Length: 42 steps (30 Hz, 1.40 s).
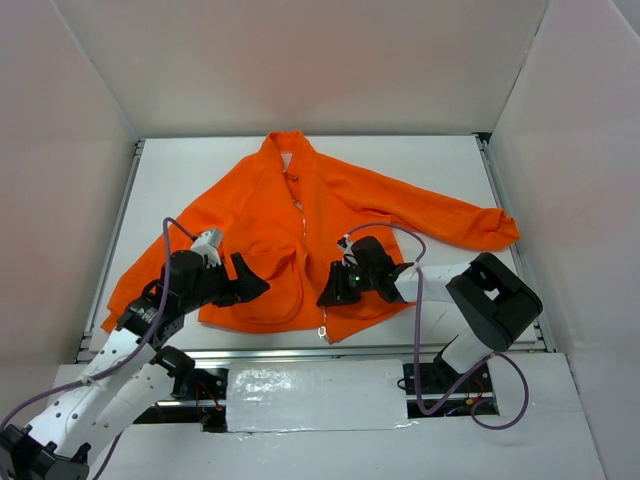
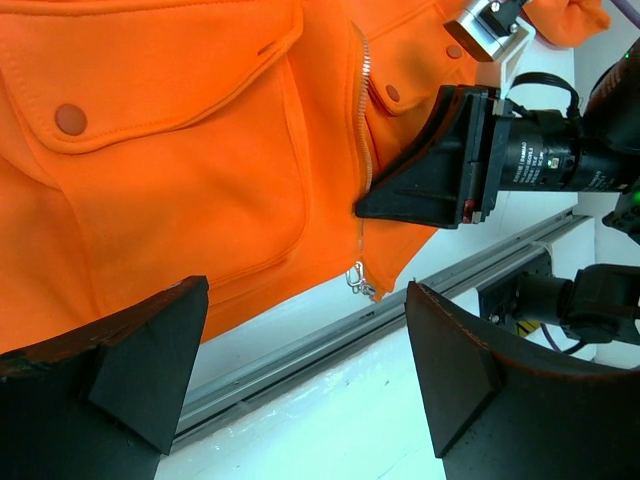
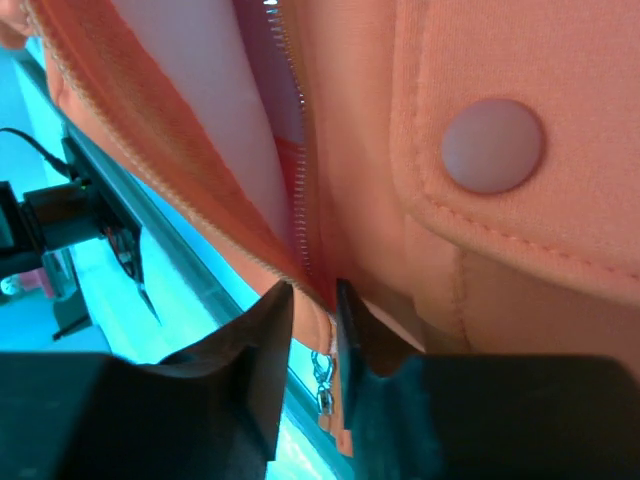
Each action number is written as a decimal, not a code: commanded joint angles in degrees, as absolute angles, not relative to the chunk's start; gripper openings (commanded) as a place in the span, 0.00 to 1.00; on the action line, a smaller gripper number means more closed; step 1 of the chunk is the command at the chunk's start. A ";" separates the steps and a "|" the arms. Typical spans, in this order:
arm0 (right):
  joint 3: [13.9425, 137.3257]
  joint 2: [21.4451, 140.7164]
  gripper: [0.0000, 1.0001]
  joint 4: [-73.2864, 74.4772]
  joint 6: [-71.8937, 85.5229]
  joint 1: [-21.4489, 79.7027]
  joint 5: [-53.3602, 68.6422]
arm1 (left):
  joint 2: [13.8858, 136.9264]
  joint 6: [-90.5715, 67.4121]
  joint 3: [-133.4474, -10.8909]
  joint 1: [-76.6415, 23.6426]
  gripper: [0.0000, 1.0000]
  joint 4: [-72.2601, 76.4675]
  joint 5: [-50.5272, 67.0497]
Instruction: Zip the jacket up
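Note:
The orange jacket lies flat on the white table, collar at the far side, hem near the arms. Its pale zipper is open above the slider, and the metal zipper pull hangs at the hem. My right gripper is closing on the jacket's front edge beside the zipper teeth, just above the pull. My left gripper is open and empty over the left pocket. Its wide-apart fingers hover above the hem, short of the pull.
A metal rail runs along the table's near edge, just under the hem. White walls close in the table on three sides. The jacket's sleeve stretches to the right. Purple cables loop off the right arm.

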State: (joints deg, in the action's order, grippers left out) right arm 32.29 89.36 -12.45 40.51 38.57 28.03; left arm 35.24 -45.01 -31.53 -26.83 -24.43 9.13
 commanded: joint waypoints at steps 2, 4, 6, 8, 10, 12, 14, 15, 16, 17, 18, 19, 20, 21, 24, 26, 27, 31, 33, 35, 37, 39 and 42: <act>31.73 86.93 0.26 -19.41 41.31 39.11 30.49 | 35.86 -44.30 -32.35 -27.07 0.92 -20.57 12.91; 31.90 86.84 0.21 -20.74 42.10 39.11 31.90 | 36.38 -44.82 -31.47 -27.07 0.92 -19.43 15.10; 32.43 87.01 0.05 -22.15 42.97 39.11 32.78 | 36.65 -46.05 -30.07 -27.16 0.89 -17.15 16.78; 32.52 87.10 0.00 -23.98 44.37 39.11 33.57 | 36.83 -47.71 -28.83 -27.60 0.87 -14.26 19.07; 31.91 86.92 0.00 -27.31 46.13 39.11 35.06 | 36.83 -48.86 -26.81 -28.65 0.84 -12.32 20.21; 30.60 86.66 0.00 -30.31 50.26 39.20 35.94 | 37.00 -50.79 -24.71 -30.14 0.81 -9.76 20.48; 29.45 86.66 0.00 -35.84 55.16 39.81 36.03 | 37.35 -52.46 -23.21 -31.11 0.79 -6.79 20.83; 28.66 86.75 0.00 -37.16 56.50 39.99 35.95 | 37.70 -53.08 -21.72 -32.07 0.77 -5.81 20.92; 28.22 86.84 0.00 -39.61 59.12 40.43 35.08 | 37.88 -54.13 -21.10 -32.52 0.75 -4.93 21.09; 27.17 86.84 0.00 -40.94 60.28 40.78 34.63 | 38.05 -54.75 -19.61 -33.13 0.74 -3.96 21.01; 26.55 86.84 0.00 -42.09 61.42 41.48 34.02 | 38.23 -55.28 -18.82 -34.18 0.73 -1.87 21.09; 26.11 86.84 0.00 -43.84 63.52 41.75 32.97 | 38.32 -55.81 -18.03 -34.71 0.73 -0.63 21.09; 24.97 86.92 0.00 -45.08 64.50 42.01 32.61 | 38.49 -56.94 -16.54 -35.15 0.73 0.52 21.01; 24.53 87.27 0.00 -46.31 65.56 42.36 32.35 | 38.84 -57.30 -15.83 -35.94 0.73 3.57 21.09; 23.56 87.97 0.00 -50.09 68.02 43.24 32.61 | 39.46 -58.71 -13.45 -36.91 0.70 8.33 21.18; 24.08 88.24 0.00 -49.14 67.50 43.77 32.17 | 40.16 -59.24 -12.13 -37.18 0.69 10.19 20.83; 23.99 88.33 0.00 -48.00 67.24 43.86 31.73 | 41.21 -59.50 -11.69 -37.35 0.68 11.76 20.31; 23.82 87.98 0.00 -43.87 64.61 43.86 29.01 | 44.90 -59.68 -10.46 -37.88 0.64 15.89 19.78; 23.64 87.98 0.00 -41.67 63.81 43.95 27.52 | 46.75 -59.59 -9.93 -38.23 0.62 17.66 19.34; 22.94 88.15 0.00 -41.40 63.02 43.86 26.90 | 47.72 -59.50 -9.76 -38.32 0.62 19.07 18.72; 21.81 88.50 0.00 -42.53 62.67 43.95 26.80 | 49.39 -59.07 -9.84 -38.58 0.62 19.68 18.11; 20.66 89.56 0.00 -46.81 63.28 43.95 28.20 | 51.32 -59.06 -9.67 -38.93 0.62 21.70 18.37; 19.34 90.96 0.00 -49.13 63.81 43.86 28.74 | 53.96 -59.59 -9.40 -39.64 0.64 24.52 18.63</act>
